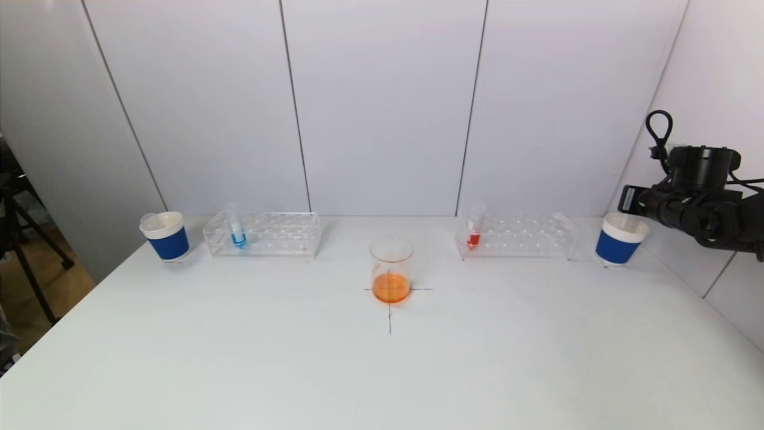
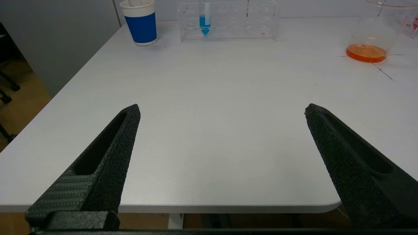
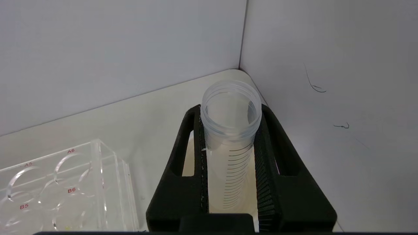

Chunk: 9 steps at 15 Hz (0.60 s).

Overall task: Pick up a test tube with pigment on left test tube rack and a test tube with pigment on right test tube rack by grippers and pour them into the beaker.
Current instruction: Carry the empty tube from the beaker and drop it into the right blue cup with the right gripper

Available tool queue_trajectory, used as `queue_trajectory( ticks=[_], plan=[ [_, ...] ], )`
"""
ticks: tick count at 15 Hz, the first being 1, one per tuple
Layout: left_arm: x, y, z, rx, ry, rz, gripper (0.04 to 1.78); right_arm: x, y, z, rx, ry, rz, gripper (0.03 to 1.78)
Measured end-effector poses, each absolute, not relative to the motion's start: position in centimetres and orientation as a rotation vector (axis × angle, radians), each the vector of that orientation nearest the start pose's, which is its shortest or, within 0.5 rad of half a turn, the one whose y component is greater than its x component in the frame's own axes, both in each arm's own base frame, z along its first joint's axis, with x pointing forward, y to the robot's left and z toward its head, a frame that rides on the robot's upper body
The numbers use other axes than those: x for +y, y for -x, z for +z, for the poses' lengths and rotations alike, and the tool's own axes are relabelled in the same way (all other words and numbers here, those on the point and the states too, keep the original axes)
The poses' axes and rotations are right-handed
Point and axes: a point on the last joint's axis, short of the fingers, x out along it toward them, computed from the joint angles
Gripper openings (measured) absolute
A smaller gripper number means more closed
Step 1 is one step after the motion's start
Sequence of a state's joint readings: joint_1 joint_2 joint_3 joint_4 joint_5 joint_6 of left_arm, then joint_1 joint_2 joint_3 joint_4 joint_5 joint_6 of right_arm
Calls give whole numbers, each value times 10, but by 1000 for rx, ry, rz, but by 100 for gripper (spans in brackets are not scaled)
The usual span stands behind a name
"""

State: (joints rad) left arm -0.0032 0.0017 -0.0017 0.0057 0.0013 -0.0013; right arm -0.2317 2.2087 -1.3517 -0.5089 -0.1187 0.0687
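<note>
Head camera: mounted high on me, facing forward and down over the whole table (image 1: 239, 370) to the back wall. Left wrist camera: low at the near edge, looking across my table toward the left rack (image 2: 228, 19) and beaker (image 2: 372, 42), both shared with the head view. Right wrist camera: close above the right rack (image 3: 65, 182) end, facing the far corner.

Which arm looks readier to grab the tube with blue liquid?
Left. The left gripper is open, empty and facing the clear test tube of blue pigment. The right gripper is shut on an empty clear graduated tube at the far right.
</note>
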Motion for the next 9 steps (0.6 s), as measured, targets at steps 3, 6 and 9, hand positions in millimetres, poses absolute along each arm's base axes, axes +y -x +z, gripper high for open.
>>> queue_trajectory(
  ticks=[3, 6, 9],
  plan=[
    [0, 23, 75, 6, 1, -2, 176, -105, -434, 124, 337, -87, -359, 47],
    [0, 23, 75, 6, 1, -2, 176, -105, -434, 123, 337, -87, -359, 47],
    [0, 23, 75, 6, 2, -2, 176, -105, -433, 124, 337, -87, -359, 47]
  ],
)
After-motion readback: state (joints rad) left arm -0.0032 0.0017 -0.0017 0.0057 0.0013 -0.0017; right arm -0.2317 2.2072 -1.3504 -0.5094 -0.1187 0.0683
